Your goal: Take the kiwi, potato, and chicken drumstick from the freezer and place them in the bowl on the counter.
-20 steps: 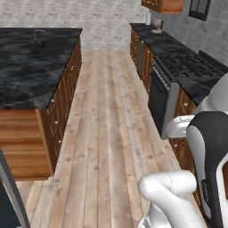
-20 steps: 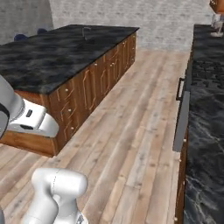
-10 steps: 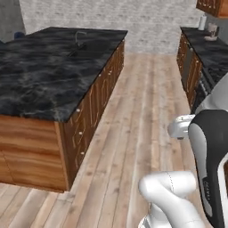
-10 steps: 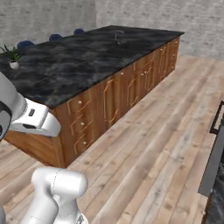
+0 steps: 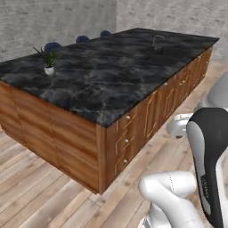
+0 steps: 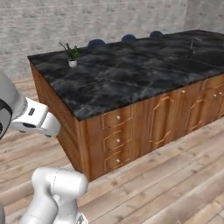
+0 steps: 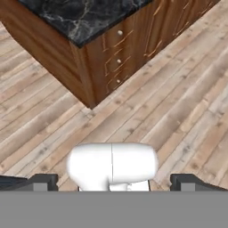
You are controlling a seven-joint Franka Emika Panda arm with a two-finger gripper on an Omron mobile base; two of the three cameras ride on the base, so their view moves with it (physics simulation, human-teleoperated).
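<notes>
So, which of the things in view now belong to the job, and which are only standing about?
Belongs to the job:
- the counter, black marble, perhaps where the bowl stands
- the gripper, open, holding nothing

Only standing about:
- the small potted plant on the counter's corner
- the blue stools behind the counter
- the faucet at the counter's far end
- the wooden floor

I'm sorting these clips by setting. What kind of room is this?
Most likely a home kitchen, rendered. A long island with a black marble counter stands on a wood plank floor, with brown wooden drawers under it, a small potted plant at one end and a faucet farther along.
</notes>
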